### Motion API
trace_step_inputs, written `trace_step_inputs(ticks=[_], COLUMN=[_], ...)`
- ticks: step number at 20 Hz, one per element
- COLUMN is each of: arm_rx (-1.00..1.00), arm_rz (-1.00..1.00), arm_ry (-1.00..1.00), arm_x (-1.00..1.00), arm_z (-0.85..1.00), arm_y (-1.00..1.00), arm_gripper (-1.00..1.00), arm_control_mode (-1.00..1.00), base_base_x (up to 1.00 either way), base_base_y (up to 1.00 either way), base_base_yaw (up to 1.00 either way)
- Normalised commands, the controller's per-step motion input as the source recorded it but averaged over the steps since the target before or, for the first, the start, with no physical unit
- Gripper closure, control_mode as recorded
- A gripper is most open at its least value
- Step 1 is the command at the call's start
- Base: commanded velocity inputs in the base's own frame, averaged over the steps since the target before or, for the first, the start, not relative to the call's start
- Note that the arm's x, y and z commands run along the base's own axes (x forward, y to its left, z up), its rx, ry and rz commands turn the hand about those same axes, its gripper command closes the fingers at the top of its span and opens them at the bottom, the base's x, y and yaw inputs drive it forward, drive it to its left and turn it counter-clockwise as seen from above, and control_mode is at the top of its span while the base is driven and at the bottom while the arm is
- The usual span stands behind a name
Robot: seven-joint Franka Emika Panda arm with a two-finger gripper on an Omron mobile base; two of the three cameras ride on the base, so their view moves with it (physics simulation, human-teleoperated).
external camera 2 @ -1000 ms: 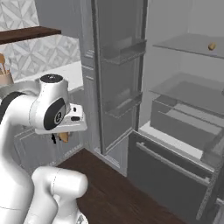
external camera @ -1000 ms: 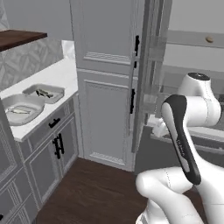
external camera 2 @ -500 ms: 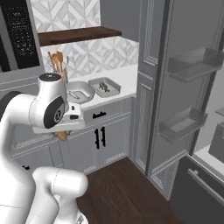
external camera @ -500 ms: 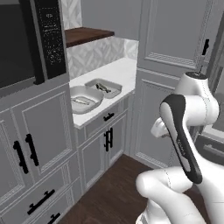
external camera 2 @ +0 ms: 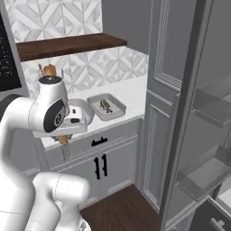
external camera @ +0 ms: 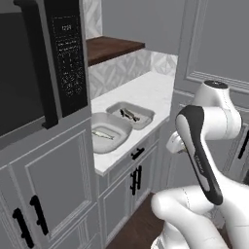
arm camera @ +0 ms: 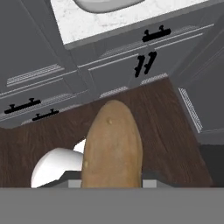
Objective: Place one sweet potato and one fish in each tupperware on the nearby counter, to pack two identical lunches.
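Note:
My gripper [arm camera: 112, 183] is shut on a sweet potato [arm camera: 113, 146], an orange-brown tuber held over the dark floor in front of the cabinets. From the right base view the sweet potato [external camera 2: 62, 140] pokes out below the hand [external camera 2: 72, 122], short of the counter [external camera 2: 133, 94]. On the counter [external camera: 146, 92] stand two grey tupperware. The round one [external camera: 116, 125] holds a pale fish [external camera: 103, 135]. The rectangular one [external camera: 145, 115] holds a dark fish [external camera: 129, 115]. The rectangular tupperware [external camera 2: 118, 107] with its fish [external camera 2: 106, 105] lies right of my arm.
A black microwave [external camera: 44, 63] stands in the tall cabinet left of the counter. A dark wooden shelf [external camera: 114, 48] hangs above the counter. Grey cabinet doors with black handles [arm camera: 146, 63] face me. An open fridge door with shelves [external camera 2: 203, 135] is at the right.
The base has swung from the open fridge toward the counter, so the whole picture shifted and the tupperware now look closer. The gripper kept its hold on the sweet potato.

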Motion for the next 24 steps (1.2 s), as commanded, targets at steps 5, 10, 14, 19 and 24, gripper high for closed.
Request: trace_step_inputs(ticks=[5,10,14,19,24], arm_rx=[0.00,0.00,0.00,0.00,0.00], arm_rz=[0.00,0.00,0.03,0.16,0.20], arm_ry=[0.00,0.00,0.01,0.00,-0.04], arm_x=[0.00,0.00,0.36,0.96,0.98], arm_z=[0.00,0.00,0.00,-0.23,-0.59], arm_y=[0.00,0.00,0.06,0.55,0.87], arm_gripper=[1.00,1.00,1.00,1.00,1.00], arm_control_mode=[1.00,1.00,-1.00,-1.00,-1.00], base_base_x=[0.89,0.70,0.30,0.00,0.00], base_base_y=[0.00,0.00,0.00,0.00,0.00], base_base_yaw=[0.00,0.00,0.00,0.00,0.00])
